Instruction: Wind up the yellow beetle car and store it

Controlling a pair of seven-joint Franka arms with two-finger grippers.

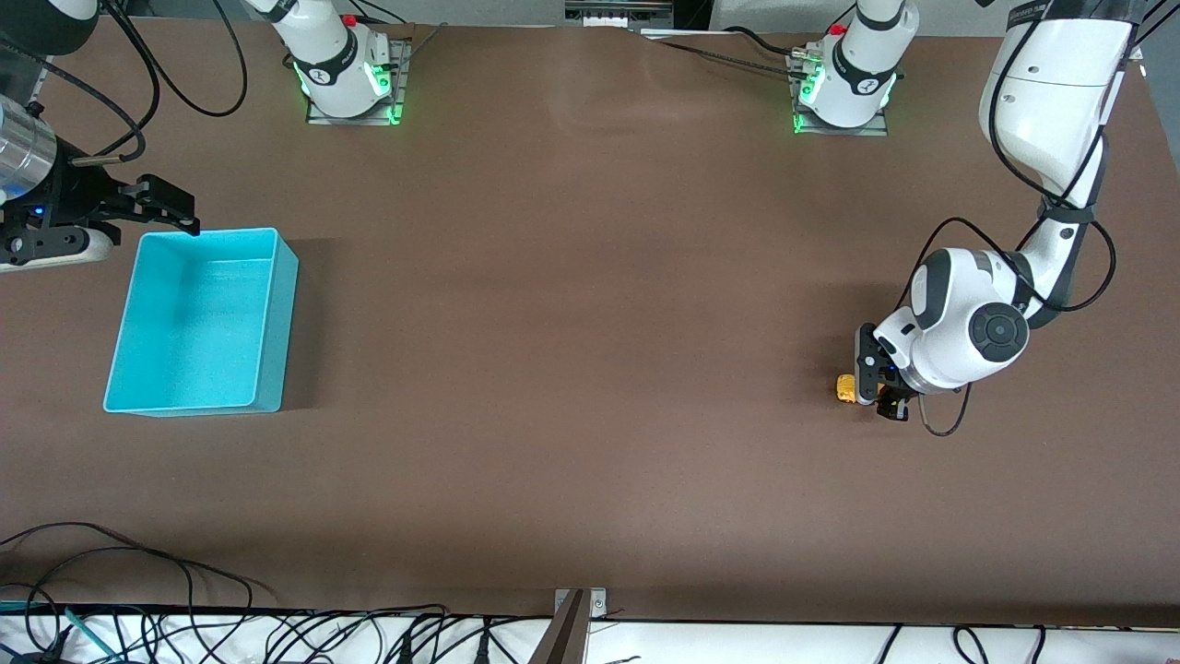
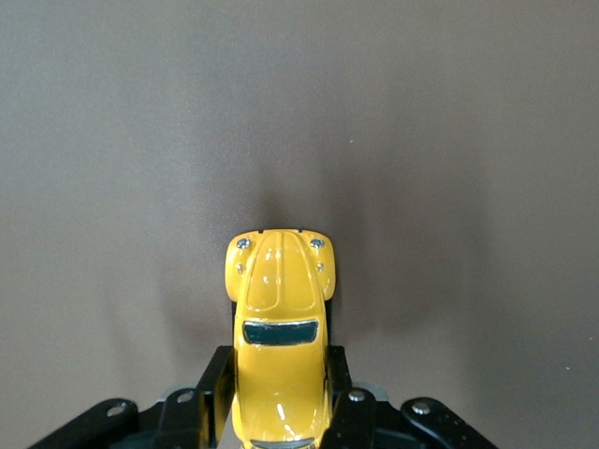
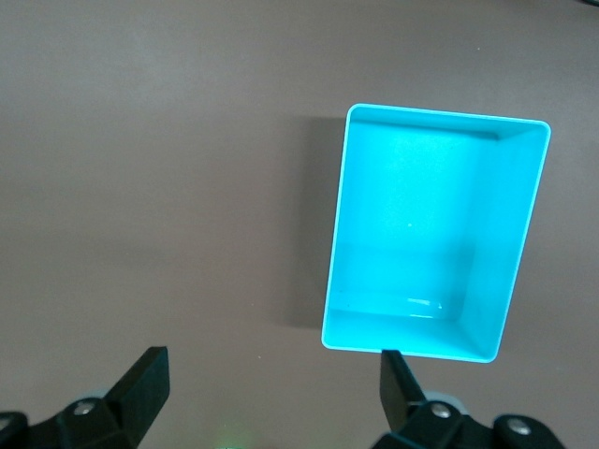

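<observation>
Left tool (image 1: 876, 392) sits low on the tabletop (image 1: 590, 369) at the left arm's end, well apart from the bin (image 1: 198, 318), and its fingers (image 2: 213, 393) are pinched against the flanks of the car (image 1: 844, 387), which looks to rest on its wheels on the tabletop. Right tool (image 1: 152, 205) waits in the air just beside the bin's corner nearest the right arm's base, its jaws spread wide with nothing between them. By my reading the task has barely begun: the grasp is made, but the car is not yet drawn back to wind it, and nothing lies in the bin, so winding, carrying across to the bin and dropping in all remain. As for the views, starting with the largest thing, the front view alone gives the whole tabletop and how far the car is from the bin; there the car is only a small yellow spot half hidden by the wrist. The right wrist view looks straight down into the bin (image 3: 435, 234) and shows its floor bare, with that tool's own fingers (image 3: 145, 383) parted. The left wrist view gives the smallest detail: the car (image 2: 281, 318), nose pointing away from the tool, dark windscreen, and both fingers touching its sides.
</observation>
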